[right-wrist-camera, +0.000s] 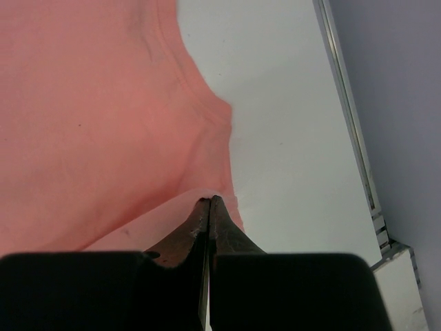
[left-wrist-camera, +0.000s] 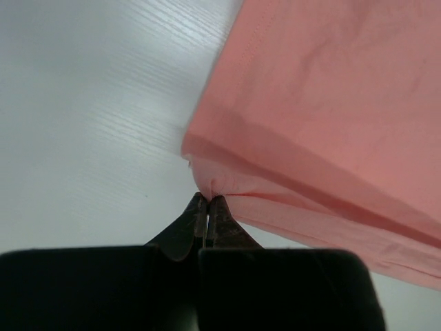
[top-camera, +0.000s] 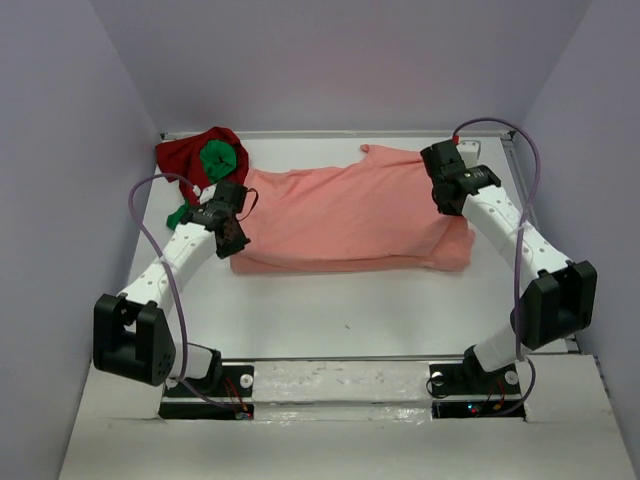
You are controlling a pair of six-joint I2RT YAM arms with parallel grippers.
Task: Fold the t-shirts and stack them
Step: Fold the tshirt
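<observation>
From above, the pink shirt (top-camera: 350, 215) lies folded on the bench (top-camera: 350, 310). Its long axis runs left to right, and a small flap (a sleeve, perhaps) pokes toward the far edge. The red shirt (top-camera: 190, 155) and green shirt (top-camera: 220, 158) are bunched together in the far left corner, just beside the pink one's left end. The left pincer (top-camera: 237, 245) sits at the pink shirt's near left corner, and the right pincer (top-camera: 447, 205) is on its right end.

Left wrist: the pincer is pressed together on a gathered corner of the pink shirt, with layers of cloth fanning away to the right over the pale bench.

Right wrist: this pincer is likewise closed, pinching the pink shirt's edge just below a curved seam. Bare bench lies to the right.
</observation>
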